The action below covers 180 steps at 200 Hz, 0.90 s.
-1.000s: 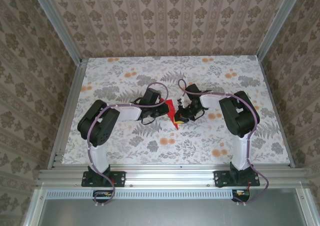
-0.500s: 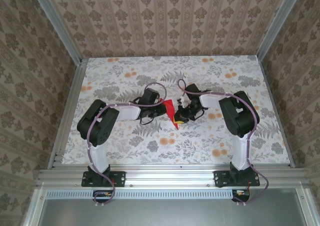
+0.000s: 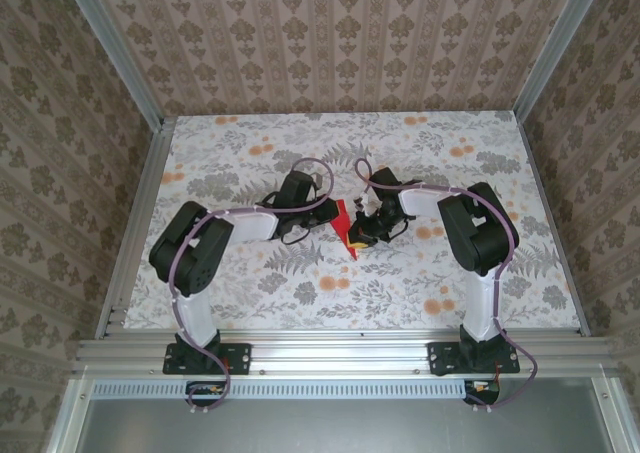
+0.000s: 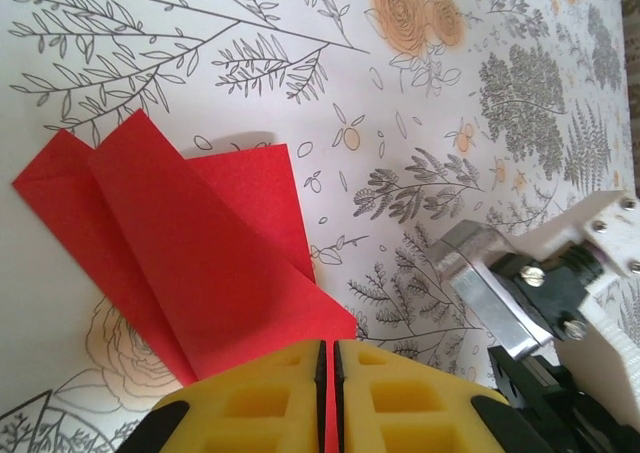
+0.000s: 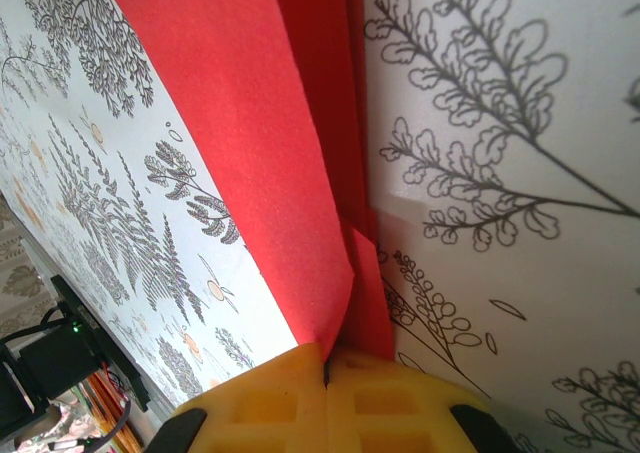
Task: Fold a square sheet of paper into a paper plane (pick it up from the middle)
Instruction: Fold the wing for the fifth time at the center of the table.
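At centre, right gripper pinches the paper plane, its gripped edges hidden

1. Sheet of paper: plain bright red, no print; deeper red where folded layers overlap.
2. My left pincer: yellow foam pads moulded with square recesses, black edging.
3. My right pincer: yellow pads with square recesses, black at the corners.
4. Tabletop: white ground, grey ferns and fine line-drawn sprigs, scattered orange blossoms.
5. Walls: beige-brown wallpaper, darker damask motifs repeating in vertical stripes.
6. My left arm and right arm: black joints, white links, lilac cables.
7. Frame: bare silver-grey metal.
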Tool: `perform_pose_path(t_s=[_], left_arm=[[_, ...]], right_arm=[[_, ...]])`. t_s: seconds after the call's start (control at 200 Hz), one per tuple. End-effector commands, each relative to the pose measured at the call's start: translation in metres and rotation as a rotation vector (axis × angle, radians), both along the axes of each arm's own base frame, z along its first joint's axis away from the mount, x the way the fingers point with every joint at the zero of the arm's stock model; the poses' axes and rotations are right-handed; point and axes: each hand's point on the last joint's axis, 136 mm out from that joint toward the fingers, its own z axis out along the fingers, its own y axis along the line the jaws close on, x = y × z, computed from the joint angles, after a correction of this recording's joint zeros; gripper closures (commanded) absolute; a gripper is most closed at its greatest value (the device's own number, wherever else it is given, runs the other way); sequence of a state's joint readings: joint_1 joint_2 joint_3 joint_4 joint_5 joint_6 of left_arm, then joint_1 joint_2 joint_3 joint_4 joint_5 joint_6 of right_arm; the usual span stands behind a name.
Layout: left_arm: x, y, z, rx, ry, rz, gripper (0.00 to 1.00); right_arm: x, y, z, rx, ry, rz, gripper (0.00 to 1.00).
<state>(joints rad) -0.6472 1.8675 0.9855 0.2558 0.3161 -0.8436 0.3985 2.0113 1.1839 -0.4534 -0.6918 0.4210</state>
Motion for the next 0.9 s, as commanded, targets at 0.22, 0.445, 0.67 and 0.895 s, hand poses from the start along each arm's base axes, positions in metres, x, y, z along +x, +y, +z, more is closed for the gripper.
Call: perform_pose_path(t_s=[0.22,0.445,0.67,0.895], left_arm=[[0.010,0.004,-0.029,0.115,0.053,0.027,0.86],[0.009,0.021,-0.041,0.180,0.077,0.080,0.86],[0.010,0.030,-0.045,0.208,0.080,0.103,0.85],[0.024,0.030,-0.038,0.211,0.053,0.084,0.85]], right_arm=[[-0.023,-0.031,-0.049,-0.216,0.091,-0.005,0.95],[-0.024,-0.033,-0.052,-0.228,0.094,-0.006,0.95],[-0.025,-0.034,-0.053,-0.235,0.099,-0.007,0.95],[-0.027,-0.034,-0.055,-0.237,0.104,-0.001,0.95]])
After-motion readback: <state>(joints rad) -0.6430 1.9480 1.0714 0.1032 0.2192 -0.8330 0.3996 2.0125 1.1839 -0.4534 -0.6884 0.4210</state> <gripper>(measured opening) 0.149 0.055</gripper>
